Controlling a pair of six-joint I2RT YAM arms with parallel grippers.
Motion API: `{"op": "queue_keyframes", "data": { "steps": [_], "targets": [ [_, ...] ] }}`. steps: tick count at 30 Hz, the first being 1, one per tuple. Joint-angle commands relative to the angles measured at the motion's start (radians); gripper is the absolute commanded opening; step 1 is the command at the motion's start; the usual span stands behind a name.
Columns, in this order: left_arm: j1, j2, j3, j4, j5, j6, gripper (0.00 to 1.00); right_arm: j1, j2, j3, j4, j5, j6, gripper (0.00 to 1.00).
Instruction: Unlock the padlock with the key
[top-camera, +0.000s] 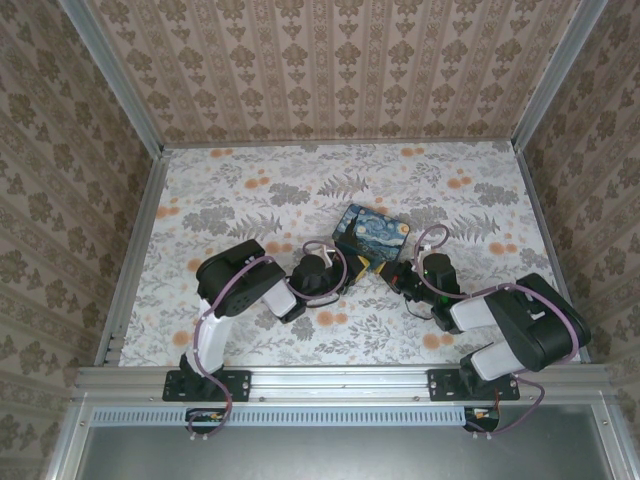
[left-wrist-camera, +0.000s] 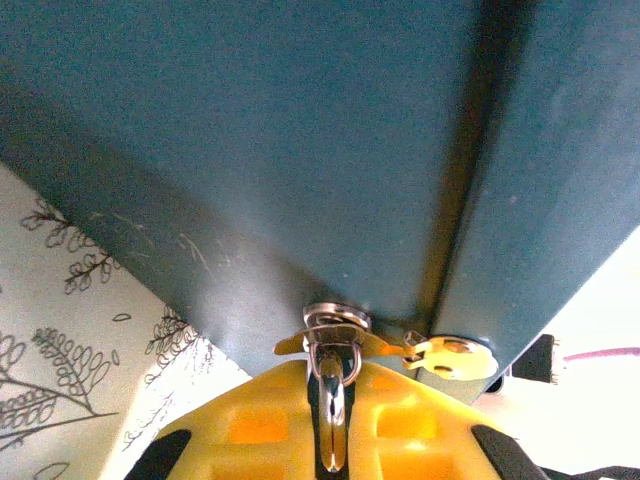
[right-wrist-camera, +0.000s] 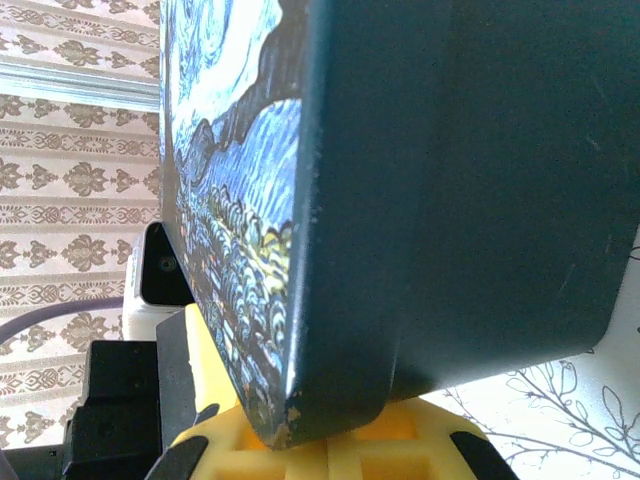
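Setting: a robot test cell in a lab, not a lived-in room.

Evidence:
- The left arm (top-camera: 235, 290) and right arm (top-camera: 520, 325) are bolted by black base plates (top-camera: 208, 384) to an aluminium rail (top-camera: 340, 378) at the near table edge.
- Aluminium posts (top-camera: 112, 75) frame the back corners.
- The walls (top-camera: 330, 70) are flat panels papered in a repeating damask print.
- The table (top-camera: 250, 190) carries a printed floral sheet.
- Purple cables (top-camera: 212, 322) run exposed along the arms.
- A slotted strip (top-camera: 340, 414) and a grey panel (top-camera: 340, 455) sit below the rail.
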Motion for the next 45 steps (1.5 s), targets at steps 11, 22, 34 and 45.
{"op": "queue_keyframes", "data": {
  "steps": [11,22,34,45],
  "targets": [
    [-0.055,-0.033,0.02,-0.02,0.065,-0.035,0.0,0.003,0.036,0.04,0.052,0.045,0.186,0.0],
    [-0.065,-0.037,0.041,-0.015,0.068,-0.067,0.0,0.001,0.044,0.052,-0.005,0.038,0.171,0.0],
    [-0.071,-0.061,0.027,-0.014,0.073,-0.059,0.0,-0.013,0.058,0.08,-0.017,0.04,0.046,0.0],
    [-0.073,-0.081,-0.003,-0.015,0.072,-0.041,0.0,-0.041,0.201,0.081,0.195,-0.006,0.257,0.0]
  ]
}}
